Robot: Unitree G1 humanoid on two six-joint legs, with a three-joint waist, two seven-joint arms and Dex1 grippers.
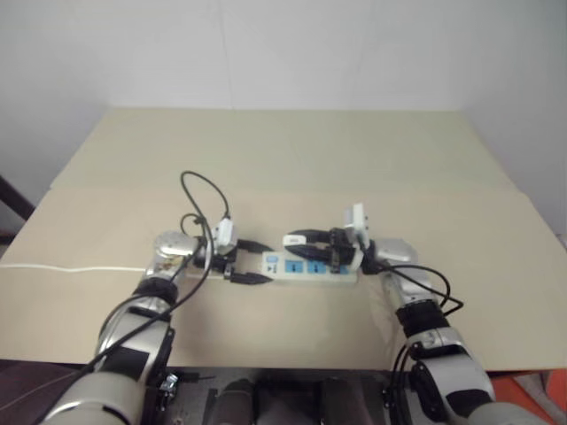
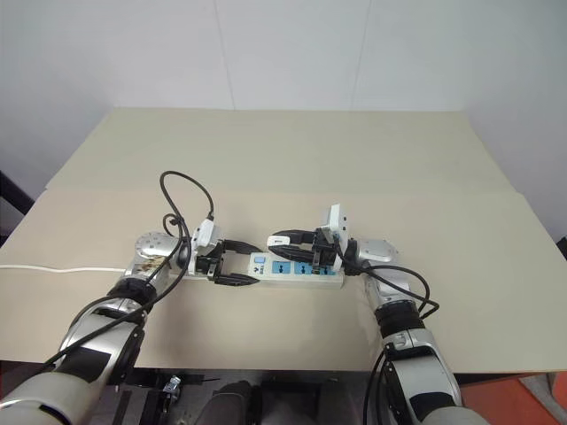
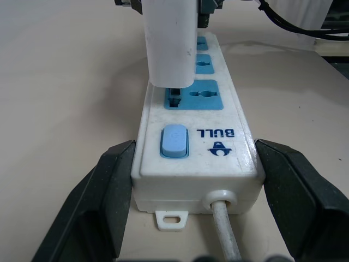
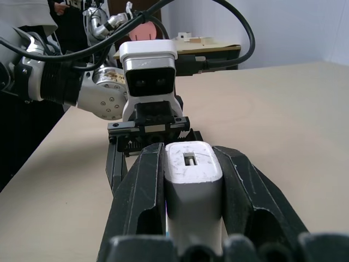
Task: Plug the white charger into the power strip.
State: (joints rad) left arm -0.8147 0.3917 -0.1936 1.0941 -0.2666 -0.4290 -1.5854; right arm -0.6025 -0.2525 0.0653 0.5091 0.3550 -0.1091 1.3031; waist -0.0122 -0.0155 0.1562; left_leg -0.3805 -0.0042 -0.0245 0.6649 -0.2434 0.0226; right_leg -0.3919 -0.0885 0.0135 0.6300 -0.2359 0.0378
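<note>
the right tool (image 4: 188, 180) grips the white charger (image 3: 170, 41) poised over the power strip's (image 3: 192, 158) socket, not yet seated, while the left tool (image 3: 193, 185) straddles the strip's switch end, jaws wide.

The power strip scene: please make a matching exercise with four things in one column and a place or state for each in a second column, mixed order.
Things:
1. white charger
2. power strip
3. left claw
4. thin white cord

States:
A. jaws spread on both sides of the strip's switch end
B. clamped in the shut right claw, above the strip
C. trails across the table toward the robot's left
D. lies flat, blue sockets facing up

Pairs: 1-B, 2-D, 3-A, 4-C
</note>
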